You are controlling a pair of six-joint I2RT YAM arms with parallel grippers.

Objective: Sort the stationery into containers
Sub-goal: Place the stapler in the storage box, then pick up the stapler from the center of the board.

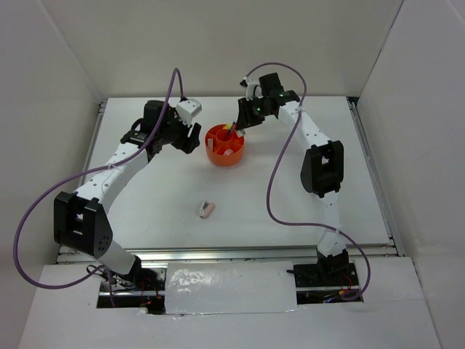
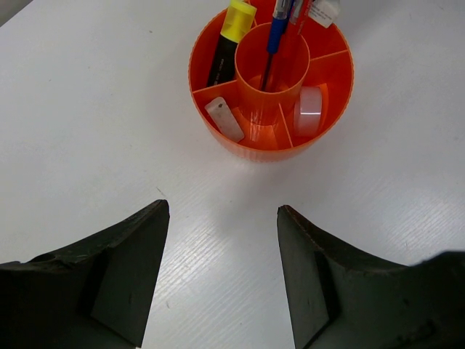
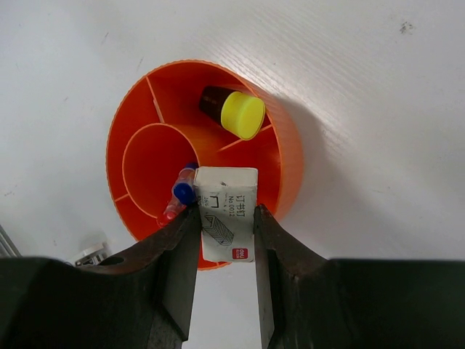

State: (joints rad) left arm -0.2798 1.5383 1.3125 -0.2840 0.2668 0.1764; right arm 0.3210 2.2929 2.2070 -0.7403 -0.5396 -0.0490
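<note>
The round orange organizer (image 1: 225,147) stands at the table's far middle. In the left wrist view (image 2: 270,151) it holds a yellow-capped black marker (image 2: 229,38), a blue pen (image 2: 279,30), a red pen (image 2: 300,10), a white tape ring (image 2: 310,111) and a white eraser block (image 2: 224,119). My right gripper (image 3: 227,211) is shut on a small white printed box (image 3: 227,190) and holds it above the organizer's rim (image 3: 287,156), beside the blue pen (image 3: 184,191) and the red pen (image 3: 167,214). My left gripper (image 2: 224,211) is open and empty, just left of the organizer. A pink-white piece (image 1: 206,210) lies on the table.
White walls enclose the table on three sides. The yellow-capped marker (image 3: 242,114) stands in an outer compartment. The right arm (image 1: 321,167) reaches over the table's right half, and the left arm (image 1: 109,178) over its left half.
</note>
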